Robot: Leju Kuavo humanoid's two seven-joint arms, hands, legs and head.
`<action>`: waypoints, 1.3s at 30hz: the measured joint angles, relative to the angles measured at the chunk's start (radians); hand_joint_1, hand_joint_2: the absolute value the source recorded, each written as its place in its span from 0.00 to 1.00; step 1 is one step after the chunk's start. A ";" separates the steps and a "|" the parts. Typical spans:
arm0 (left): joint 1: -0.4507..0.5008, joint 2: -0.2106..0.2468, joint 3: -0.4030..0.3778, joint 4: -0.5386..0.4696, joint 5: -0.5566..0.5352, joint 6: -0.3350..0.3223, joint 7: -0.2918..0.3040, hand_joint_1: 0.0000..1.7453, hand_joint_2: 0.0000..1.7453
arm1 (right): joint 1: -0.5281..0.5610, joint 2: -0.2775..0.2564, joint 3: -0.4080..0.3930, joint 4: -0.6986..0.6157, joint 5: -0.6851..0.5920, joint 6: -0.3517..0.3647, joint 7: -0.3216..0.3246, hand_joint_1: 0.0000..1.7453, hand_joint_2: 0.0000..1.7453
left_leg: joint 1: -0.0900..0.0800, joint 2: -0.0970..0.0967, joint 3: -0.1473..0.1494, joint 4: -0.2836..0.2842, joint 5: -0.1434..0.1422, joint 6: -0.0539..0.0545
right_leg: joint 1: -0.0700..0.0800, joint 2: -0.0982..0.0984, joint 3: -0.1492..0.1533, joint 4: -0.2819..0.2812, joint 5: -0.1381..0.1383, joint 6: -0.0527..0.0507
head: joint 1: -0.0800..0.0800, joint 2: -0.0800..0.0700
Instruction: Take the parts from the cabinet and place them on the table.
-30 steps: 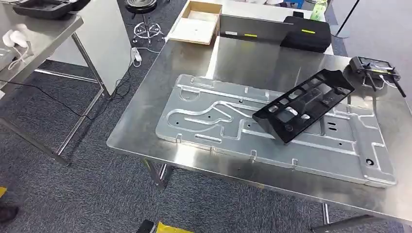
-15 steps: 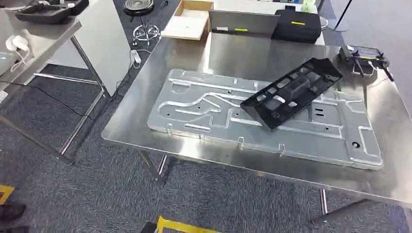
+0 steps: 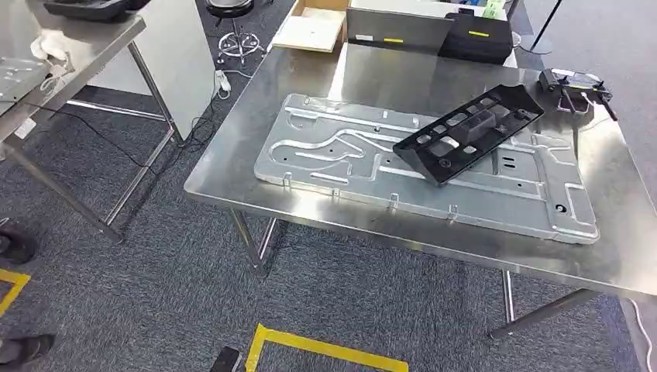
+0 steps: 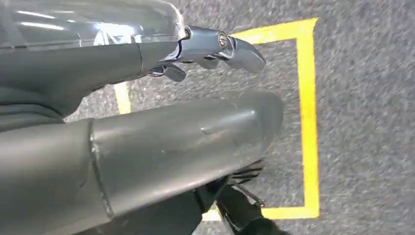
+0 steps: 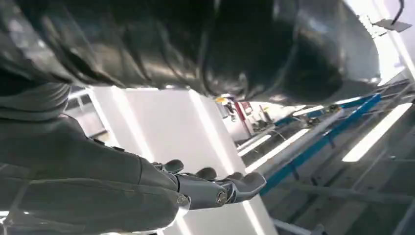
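Head view looks down on a stainless steel bench (image 3: 256, 116) standing on grey carpet. A large stamped metal panel (image 3: 341, 155) lies flat along the bench top, its long side running nearly parallel to the near edge. A black plastic part (image 3: 469, 133) with rows of rectangular openings rests on the panel, tilted, with one end raised toward the far right corner of the bench. Just beyond that raised end sits a small black device (image 3: 573, 84) with a thin rod sticking out. At the far edge of the bench are a shallow wooden tray (image 3: 311, 29), a grey flat case (image 3: 397, 31) and a black case (image 3: 476, 39) with a yellow stripe, side by side. A second steel bench (image 3: 70, 54) stands well apart on the left, with cables trailing down to the floor beside it. Yellow tape (image 3: 325, 347) marks the carpet near the bottom of the picture, and a dark shoe (image 3: 15, 246) shows at the left edge.

Left wrist view shows the left hand (image 4: 215, 49) over the carpet and a yellow taped square, its silver fingers (image 4: 244, 54) extended and holding nothing. Right wrist view shows the right hand (image 5: 215, 188) against white walls and ceiling lights, its fingers (image 5: 244, 185) stretched out side by side, also with nothing in them.
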 joint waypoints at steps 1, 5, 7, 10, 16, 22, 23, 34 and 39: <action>0.004 0.001 0.000 0.000 0.000 0.003 -0.002 0.00 0.00 | 0.016 0.017 -0.003 0.012 -0.010 -0.017 -0.014 0.00 0.00 | 0.000 0.000 -0.010 0.002 0.007 -0.001 | -0.001 0.000 -0.002 0.039 0.001 0.002 | 0.000 0.000; 0.014 0.005 0.002 0.000 -0.002 0.015 -0.002 0.00 0.00 | 0.064 0.063 -0.024 0.034 -0.034 -0.070 -0.074 0.00 0.00 | 0.002 0.002 -0.046 0.033 0.013 -0.010 | -0.006 -0.005 0.187 -0.193 0.077 0.007 | 0.000 0.000; 0.017 0.009 0.003 0.000 -0.001 0.021 0.002 0.00 0.00 | 0.081 0.081 -0.043 0.039 -0.040 -0.077 -0.091 0.00 0.00 | -0.003 -0.001 -0.056 0.046 0.010 -0.024 | 0.008 0.001 0.191 -0.210 0.069 -0.018 | 0.000 0.000; 0.022 0.015 0.009 0.000 0.002 0.021 0.000 0.00 0.00 | 0.098 0.096 -0.074 0.042 -0.041 -0.082 -0.100 0.00 0.00 | -0.004 -0.002 -0.064 0.059 0.011 -0.036 | 0.003 0.002 0.190 -0.219 0.059 -0.037 | 0.002 0.000; 0.025 0.016 0.017 0.000 0.011 0.011 -0.031 0.00 0.00 | 0.116 0.101 -0.144 0.043 -0.080 -0.082 -0.102 0.00 0.00 | 0.014 -0.002 -0.188 0.371 -0.163 -0.066 | 0.003 -0.002 0.170 -0.220 0.075 -0.059 | 0.001 0.000; 0.013 0.018 0.021 0.000 0.019 0.017 -0.042 0.00 0.00 | 0.144 0.132 -0.245 0.055 -0.024 -0.083 -0.170 0.00 0.00 | 0.008 -0.006 -0.004 0.058 -0.035 -0.039 | 0.009 0.003 0.168 -0.222 0.083 -0.045 | 0.002 0.000; 0.011 0.018 0.023 0.000 0.019 0.018 -0.043 0.00 0.00 | 0.145 0.136 -0.266 0.056 -0.013 -0.084 -0.176 0.00 0.00 | 0.007 -0.007 -0.007 0.056 -0.032 -0.040 | 0.007 0.002 0.169 -0.224 0.087 -0.040 | 0.001 0.000; 0.010 0.023 0.049 0.000 0.039 0.009 -0.017 0.00 0.00 | 0.129 0.088 -0.359 0.090 -0.034 -0.082 -0.169 0.00 0.00 | 0.012 0.001 -0.030 0.047 -0.004 -0.013 | 0.001 0.001 0.093 -0.039 0.008 -0.006 | 0.002 0.000; 0.013 0.017 0.050 0.000 0.032 0.004 -0.018 0.00 0.00 | 0.150 0.035 -0.364 0.089 -0.078 -0.075 -0.137 0.00 0.00 | 0.006 -0.007 -0.061 0.088 -0.011 -0.032 | 0.010 0.004 0.163 -0.193 0.064 -0.023 | 0.001 0.000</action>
